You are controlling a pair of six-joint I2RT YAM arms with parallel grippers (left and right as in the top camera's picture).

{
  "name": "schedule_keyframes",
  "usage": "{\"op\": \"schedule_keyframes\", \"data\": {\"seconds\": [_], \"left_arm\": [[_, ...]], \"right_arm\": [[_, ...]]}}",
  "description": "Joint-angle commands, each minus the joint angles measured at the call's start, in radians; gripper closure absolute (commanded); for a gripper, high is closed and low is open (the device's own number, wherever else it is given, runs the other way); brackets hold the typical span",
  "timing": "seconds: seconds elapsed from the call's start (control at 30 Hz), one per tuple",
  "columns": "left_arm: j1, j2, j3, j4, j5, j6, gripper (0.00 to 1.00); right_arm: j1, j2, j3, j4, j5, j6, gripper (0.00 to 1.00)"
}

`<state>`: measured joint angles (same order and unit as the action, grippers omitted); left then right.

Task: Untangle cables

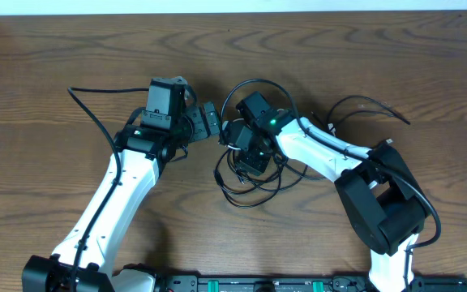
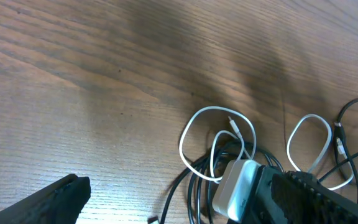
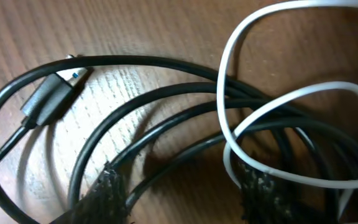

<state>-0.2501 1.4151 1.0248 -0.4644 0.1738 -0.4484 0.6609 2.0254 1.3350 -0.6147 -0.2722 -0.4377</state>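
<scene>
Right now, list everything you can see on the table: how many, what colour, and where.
table: one, brown wood, under everything
black cables: several (exact count unclear), black, tangled mid-table beneath the right gripper
white cable: apparently one, white, looped through the black tangle
plug: one, black with a blue tip, on a black cable's end, at the left of the right wrist view
arms: two, white with black joints, reaching from the near edge to mid-table
left gripper: one, black, open, just left of the tangle
right gripper: one, black, jaws apart astride the black cables
</scene>
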Motion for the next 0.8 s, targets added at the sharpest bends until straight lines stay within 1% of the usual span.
{"op": "schedule_keyframes", "data": {"seconds": [0.0,0.1,0.33,0.4,0.53,0.67,0.77], "left_arm": [[0.005,-0.01,0.0,0.0,-0.009,0.002,0.0],[0.005,-0.01,0.0,0.0,-0.009,0.002,0.0],[0.005,-0.01,0.0,0.0,-0.009,0.002,0.0],[0.005,-0.01,0.0,0.0,-0.009,0.002,0.0],[0.005,-0.01,0.0,0.0,-0.009,0.002,0.0],[0.005,-0.01,0.0,0.0,-0.009,0.002,0.0],[0.005,-0.01,0.0,0.0,-0.009,0.002,0.0]], "right_arm": [[0.01,0.01,-0.013,-0.002,-0.001,-0.036,0.48],[0.01,0.014,-0.013,0.002,0.055,-0.036,0.48],[0.006,0.023,-0.013,0.009,0.061,-0.112,0.48],[0.006,0.03,-0.014,0.019,0.06,-0.111,0.48],[0.004,0.044,-0.014,0.024,0.065,-0.14,0.61],[-0.001,0.044,-0.014,0.021,0.068,-0.14,0.65],[-0.001,0.044,-0.014,0.021,0.066,-0.14,0.69]]}}
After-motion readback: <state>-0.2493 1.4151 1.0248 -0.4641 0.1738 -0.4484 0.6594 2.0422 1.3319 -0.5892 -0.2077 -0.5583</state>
